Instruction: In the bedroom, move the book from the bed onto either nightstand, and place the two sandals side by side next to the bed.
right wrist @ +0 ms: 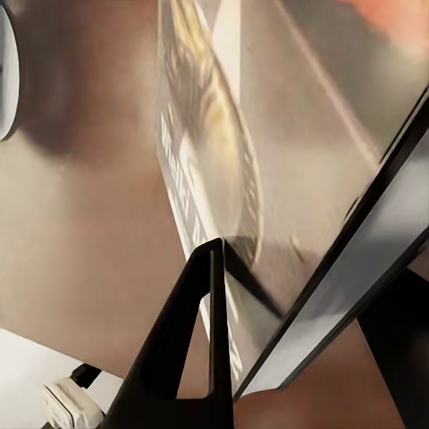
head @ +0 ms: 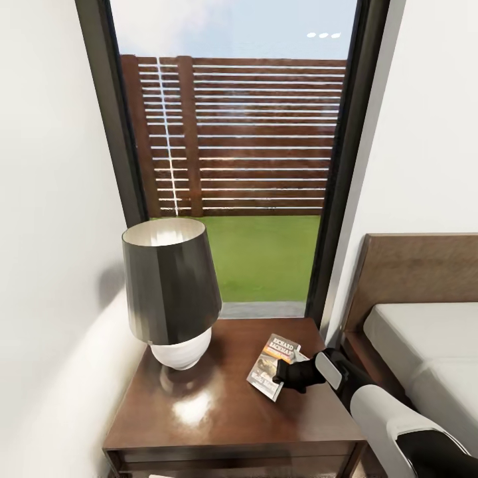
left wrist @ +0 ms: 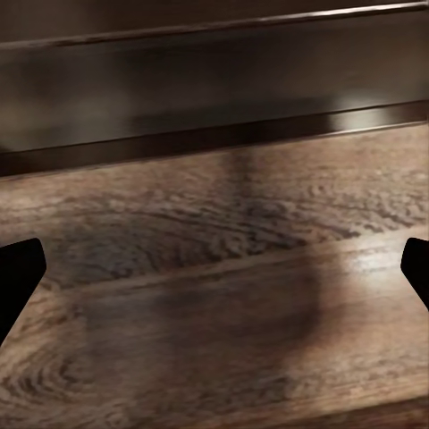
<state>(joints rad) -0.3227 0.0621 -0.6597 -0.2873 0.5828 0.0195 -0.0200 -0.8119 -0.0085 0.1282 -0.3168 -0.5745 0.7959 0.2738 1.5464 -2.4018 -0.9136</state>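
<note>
The book [head: 272, 365], a thin paperback with an orange band and white lettering, sits tilted low over the right half of the nightstand [head: 219, 411]. My right gripper [head: 287, 376] is shut on its near edge. In the right wrist view the book's cover [right wrist: 201, 152] runs between the two dark fingers [right wrist: 192, 340], above the glossy brown nightstand top [right wrist: 80, 241]. I cannot tell whether the book touches the top. My left gripper [left wrist: 214, 286] is open, its fingertips [left wrist: 16, 277] wide apart over wood-plank floor. The bed [head: 425, 338] stands to the right of the nightstand.
A lamp [head: 171, 292] with a dark shade and white base takes the left half of the nightstand top. Behind it is a tall dark-framed window [head: 245, 166]. A white wall hems in the left side. A dark furniture front [left wrist: 214, 98] rises beyond the floor planks.
</note>
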